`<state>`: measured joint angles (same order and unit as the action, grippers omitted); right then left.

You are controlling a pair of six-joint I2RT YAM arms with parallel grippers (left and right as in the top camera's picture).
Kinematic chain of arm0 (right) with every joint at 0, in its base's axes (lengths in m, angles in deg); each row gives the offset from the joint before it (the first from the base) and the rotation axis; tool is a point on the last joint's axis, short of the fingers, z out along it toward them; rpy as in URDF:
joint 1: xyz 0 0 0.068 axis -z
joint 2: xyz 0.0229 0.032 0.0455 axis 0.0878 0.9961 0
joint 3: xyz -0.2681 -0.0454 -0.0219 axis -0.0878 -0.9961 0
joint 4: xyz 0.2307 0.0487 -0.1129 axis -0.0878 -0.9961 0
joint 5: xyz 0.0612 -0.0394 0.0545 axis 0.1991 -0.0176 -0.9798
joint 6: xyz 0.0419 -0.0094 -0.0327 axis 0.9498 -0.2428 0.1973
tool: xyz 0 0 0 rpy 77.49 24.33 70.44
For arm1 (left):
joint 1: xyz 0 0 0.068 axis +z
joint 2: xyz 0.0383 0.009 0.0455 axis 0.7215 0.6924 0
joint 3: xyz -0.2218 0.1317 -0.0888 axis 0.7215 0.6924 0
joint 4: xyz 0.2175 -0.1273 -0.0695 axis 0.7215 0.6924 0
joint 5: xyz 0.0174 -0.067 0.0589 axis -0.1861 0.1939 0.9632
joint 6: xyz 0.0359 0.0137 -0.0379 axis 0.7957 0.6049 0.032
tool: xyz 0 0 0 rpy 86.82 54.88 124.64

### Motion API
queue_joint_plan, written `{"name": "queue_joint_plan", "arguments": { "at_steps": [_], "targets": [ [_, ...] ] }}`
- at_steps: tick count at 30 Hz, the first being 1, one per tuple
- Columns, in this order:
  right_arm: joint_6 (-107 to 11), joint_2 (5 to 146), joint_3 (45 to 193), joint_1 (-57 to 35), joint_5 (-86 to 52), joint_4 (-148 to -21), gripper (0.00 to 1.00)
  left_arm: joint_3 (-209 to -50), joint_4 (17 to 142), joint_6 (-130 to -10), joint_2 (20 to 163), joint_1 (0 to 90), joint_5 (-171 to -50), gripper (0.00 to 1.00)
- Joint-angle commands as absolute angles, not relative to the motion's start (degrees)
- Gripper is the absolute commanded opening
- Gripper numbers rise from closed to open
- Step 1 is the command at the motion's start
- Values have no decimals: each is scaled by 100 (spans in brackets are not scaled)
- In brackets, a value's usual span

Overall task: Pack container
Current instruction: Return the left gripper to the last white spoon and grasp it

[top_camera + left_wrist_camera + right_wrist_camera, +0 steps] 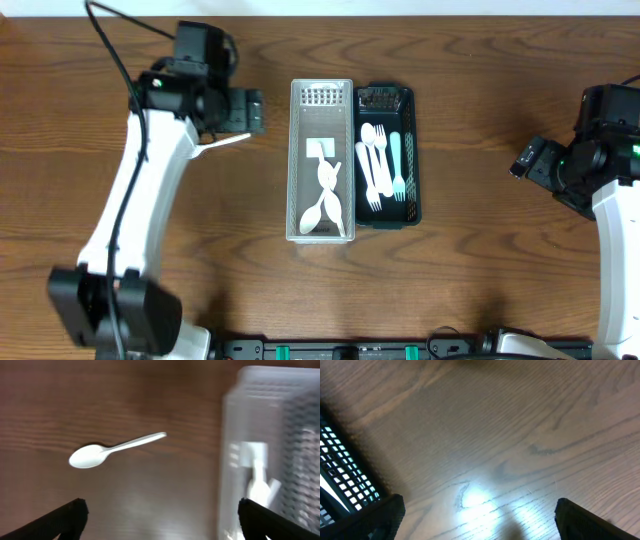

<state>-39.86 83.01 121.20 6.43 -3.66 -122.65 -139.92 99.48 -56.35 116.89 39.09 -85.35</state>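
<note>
A white plastic spoon lies loose on the wooden table, its handle tip showing in the overhead view left of the clear basket. My left gripper is open and empty, hovering above the table just short of the spoon; it also shows in the overhead view. The clear basket holds several white spoons. The dark basket beside it holds white forks and a teal fork. My right gripper is open and empty over bare table, right of the dark basket.
Both baskets stand side by side in the middle of the table. The left arm reaches across the left half. The right arm sits at the far right edge.
</note>
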Motion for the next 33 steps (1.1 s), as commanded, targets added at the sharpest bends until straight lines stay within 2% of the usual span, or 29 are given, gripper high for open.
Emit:
{"name": "queue_joint_plan", "arguments": {
  "at_steps": [1, 3, 5, 7, 8, 11, 13, 20, 33],
  "targets": [
    [-4020, 8310, 12107, 695, -290, -12304, 99, -13891, 9832, -5783, 12068, 4164, -8854, 98],
    [-4020, 8310, 12107, 695, -290, -12311, 99, -13891, 9646, -6481, 12253, 4302, -8850, 99],
    [-4020, 8310, 12107, 695, -290, -12311, 99, -13891, 9535, -7713, 12424, 4468, -8852, 99],
    [-4020, 8310, 12107, 695, -292, -12308, 99, -13891, 9524, -8904, 12594, 4634, -8852, 95],
    [-4020, 8310, 12107, 695, -292, -12313, 99, -13891, 9526, -9438, 12688, 4711, -8850, 90],
    [-4020, 8310, 12107, 695, -292, -12350, 99, -13891, 9528, -10983, 12964, 4883, -8852, 64],
    [-4023, 8310, 12107, 695, -290, -12365, 99, -13891, 9528, -11626, 13101, 4947, -8850, 55],
    [-4023, 8310, 12107, 695, -290, -12398, 99, -13891, 9511, -13049, 13711, 5001, -8703, 55],
    [-4023, 8310, 12107, 695, -290, -12588, 99, -13891, 9391, -13475, 14371, 5041, -8699, 54]
  ]
}}
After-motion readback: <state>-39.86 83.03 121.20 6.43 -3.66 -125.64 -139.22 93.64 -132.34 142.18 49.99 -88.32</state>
